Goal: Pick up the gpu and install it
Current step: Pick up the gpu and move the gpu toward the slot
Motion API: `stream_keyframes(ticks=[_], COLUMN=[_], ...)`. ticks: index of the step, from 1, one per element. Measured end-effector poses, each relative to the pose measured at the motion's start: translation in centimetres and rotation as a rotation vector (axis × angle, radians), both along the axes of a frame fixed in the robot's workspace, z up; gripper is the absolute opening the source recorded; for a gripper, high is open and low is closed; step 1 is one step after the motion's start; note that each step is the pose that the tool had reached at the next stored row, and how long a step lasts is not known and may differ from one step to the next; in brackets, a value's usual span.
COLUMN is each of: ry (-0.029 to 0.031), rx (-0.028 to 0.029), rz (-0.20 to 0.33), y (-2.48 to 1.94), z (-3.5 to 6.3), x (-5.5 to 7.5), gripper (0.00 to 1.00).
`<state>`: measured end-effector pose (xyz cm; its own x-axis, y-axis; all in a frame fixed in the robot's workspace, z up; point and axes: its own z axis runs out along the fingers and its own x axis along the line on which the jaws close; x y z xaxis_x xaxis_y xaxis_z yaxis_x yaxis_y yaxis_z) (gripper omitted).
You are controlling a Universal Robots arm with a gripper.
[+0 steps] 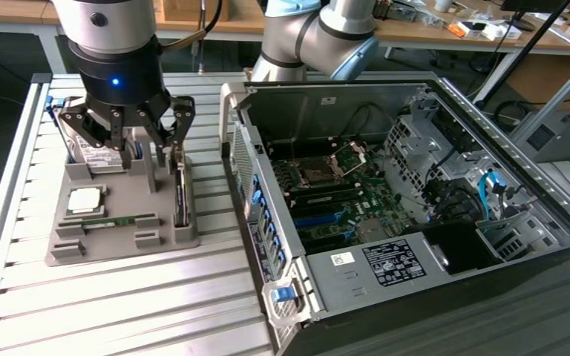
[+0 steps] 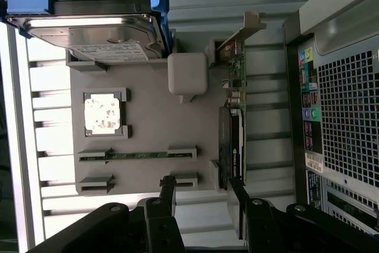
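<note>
The gripper [image 1: 151, 144] hung low over the grey fixture tray [image 1: 116, 248] on the exterior view's left, its jaws spread wide with nothing between them. In the wrist view one finger [image 2: 235, 197] lined up with the near end of the gpu [image 2: 232, 128], while the other stood apart from the card, toward the middle of the tray; whether the first finger touched the card could not be told.

The gpu stood on its long edge in a slot along the tray's side nearest the computer case [image 1: 414, 185]; its dark cooler and green board showed, and its silver bracket [image 2: 250, 28] sat at the end far from the fingers. It was seated in the slot, not lifted.

Elsewhere on the tray lay a memory stick [image 2: 136, 156] in its own narrow slot and a processor chip [image 2: 102, 114] in a square pocket; beyond those, a hard drive [image 2: 100, 34] with blue rails stood propped upright.

The tray rested on a slatted metal table [image 1: 116, 311]; just beside it, on the exterior view's right, the case lay on its side with the panel off — motherboard [image 1: 335, 196] exposed.
</note>
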<state>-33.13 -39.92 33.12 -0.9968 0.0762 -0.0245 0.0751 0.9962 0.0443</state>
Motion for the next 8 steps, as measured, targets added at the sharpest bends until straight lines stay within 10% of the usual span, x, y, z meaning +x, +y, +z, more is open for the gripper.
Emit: stream_keyframes(ticks=[8], ry=[0.0000], rx=[0.0001], rz=[0.000], y=[0.00], z=[-0.20], x=[0.06], gripper=[0.48])
